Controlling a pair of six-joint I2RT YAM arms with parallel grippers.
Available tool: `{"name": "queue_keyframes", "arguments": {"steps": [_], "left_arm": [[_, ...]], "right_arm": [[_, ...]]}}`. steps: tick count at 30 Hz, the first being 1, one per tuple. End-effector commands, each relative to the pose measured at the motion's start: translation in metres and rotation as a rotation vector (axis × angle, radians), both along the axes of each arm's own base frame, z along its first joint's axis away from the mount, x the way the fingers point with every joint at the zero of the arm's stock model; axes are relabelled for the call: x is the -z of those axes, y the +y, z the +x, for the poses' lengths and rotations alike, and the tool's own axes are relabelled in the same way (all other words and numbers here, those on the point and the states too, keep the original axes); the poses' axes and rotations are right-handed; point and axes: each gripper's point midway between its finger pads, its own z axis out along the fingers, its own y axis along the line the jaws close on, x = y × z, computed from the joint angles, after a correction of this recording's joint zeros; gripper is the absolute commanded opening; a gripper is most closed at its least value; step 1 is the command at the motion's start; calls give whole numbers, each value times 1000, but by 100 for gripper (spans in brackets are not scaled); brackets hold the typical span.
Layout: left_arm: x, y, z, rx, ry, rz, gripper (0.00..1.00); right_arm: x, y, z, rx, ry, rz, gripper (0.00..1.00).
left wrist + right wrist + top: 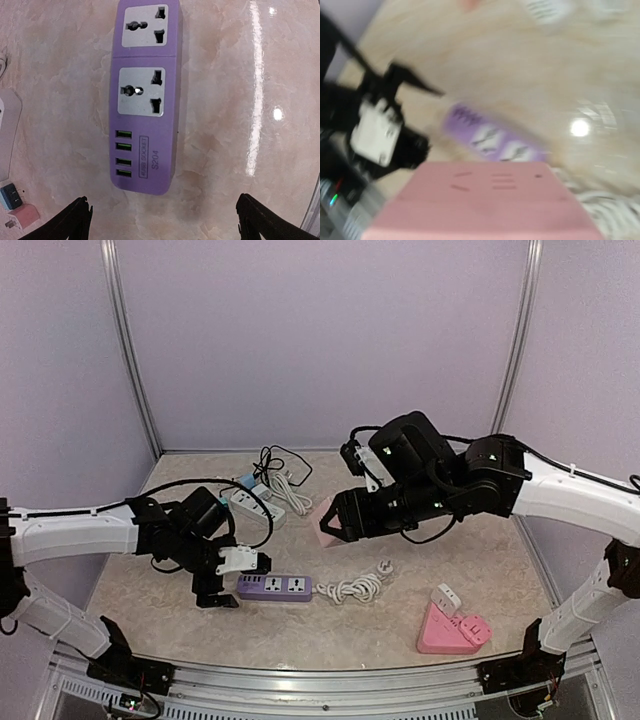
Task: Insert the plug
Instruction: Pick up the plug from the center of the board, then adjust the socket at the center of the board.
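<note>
The purple power strip (275, 587) lies flat near the front, with its white cable (352, 588) coiled to the right and ending in a white plug (385, 566). My left gripper (232, 582) hovers open over the strip's left end. In the left wrist view the strip (145, 95) shows two sockets and several green USB ports, just ahead of the gripper (167, 222), with nothing between the fingers (75, 220). My right gripper (330, 522) holds a pink socket block (324, 516) in the air above the table's middle. That block (485, 200) fills the bottom of the blurred right wrist view and hides the fingers.
A white power strip (255, 504) with black cables (280, 462) lies at the back. At the front right stands a pink wedge-shaped socket (452, 632) with a white adapter (446, 598) on it. Purple walls enclose the table.
</note>
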Motion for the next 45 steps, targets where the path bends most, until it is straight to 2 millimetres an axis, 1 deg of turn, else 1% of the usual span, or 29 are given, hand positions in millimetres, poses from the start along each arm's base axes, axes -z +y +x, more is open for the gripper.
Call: {"name": "queue_keyframes", "arguments": {"steps": [1, 3, 6, 9, 10, 11, 13, 15, 17, 19, 21, 22, 23, 24, 25, 26, 27, 28, 30, 31, 33, 34, 35, 36, 38, 41, 42, 44, 45], "left_arm": [[11, -23, 30, 30, -79, 27, 99], [17, -30, 34, 39, -71, 31, 99], [21, -40, 40, 41, -64, 27, 99], [30, -45, 46, 24, -59, 58, 99], [35, -46, 46, 17, -47, 71, 97], [37, -47, 45, 12, -36, 81, 93], [42, -47, 38, 6, 4, 107, 77], [50, -47, 22, 15, 54, 130, 61], [58, -46, 3, 40, 96, 147, 51], [64, -44, -13, 68, 109, 165, 49], [67, -44, -23, 82, 106, 179, 50], [66, -45, -25, 80, 102, 182, 54], [64, -45, -24, 71, 96, 183, 61], [61, -45, -21, 59, 87, 186, 71], [56, -45, -16, 46, 68, 191, 80], [50, -43, -10, 29, 48, 200, 85], [42, -42, -3, 14, 39, 198, 89], [27, -43, 3, -8, 36, 175, 91], [-14, -52, 13, -42, 72, 62, 94], [-42, -53, 16, -54, 80, -7, 95], [-90, -54, 11, -42, 107, -131, 97], [-111, -53, 6, -24, 110, -178, 98], [-141, -51, -2, 10, 83, -242, 99], [-162, -49, -11, 41, 68, -283, 99], [-216, -40, -33, 83, 30, -374, 99], [-273, -38, -48, 75, 7, -480, 99], [-292, -38, -53, 81, -16, -521, 99], [-330, -39, -66, 111, -58, -599, 99], [-348, -40, -70, 110, -87, -638, 99]], "right_arm": [[-6, -49, 16, 291, -65, -1, 0], [2, -58, 16, 315, -69, -4, 0], [13, -64, 14, 318, -64, -6, 0], [22, -72, 12, 323, -64, -21, 0], [24, -74, 11, 324, -63, -27, 0], [25, -75, 10, 324, -63, -29, 0], [27, -76, 9, 315, -62, -34, 0], [28, -76, 8, 304, -64, -39, 0], [26, -75, 7, 291, -67, -32, 0], [22, -74, 6, 274, -74, -19, 0], [18, -73, 5, 259, -86, -6, 0], [16, -72, 4, 241, -96, -2, 0], [11, -69, 2, 211, -109, 13, 0], [6, -62, -4, 142, -131, 30, 0], [-4, -52, -10, 60, -163, 77, 0], [-14, -42, -19, -40, -204, 118, 0], [-23, -33, -31, -157, -254, 153, 0], [-32, -26, -43, -268, -307, 183, 0], [-55, -19, -67, -473, -432, 254, 0], [-72, -19, -80, -562, -508, 304, 0], [-105, -23, -106, -720, -678, 412, 0], [-120, -26, -114, -769, -774, 458, 0], [-133, -29, -120, -797, -851, 492, 0], [-144, -30, -122, -808, -917, 517, 0], [-162, -30, -124, -818, -1004, 538, 0], [-178, -19, -117, -800, -1051, 541, 0], [-180, -15, -113, -786, -1056, 537, 0], [-191, -7, -107, -749, -1079, 567, 0], [-195, -5, -104, -729, -1084, 580, 0]]}}
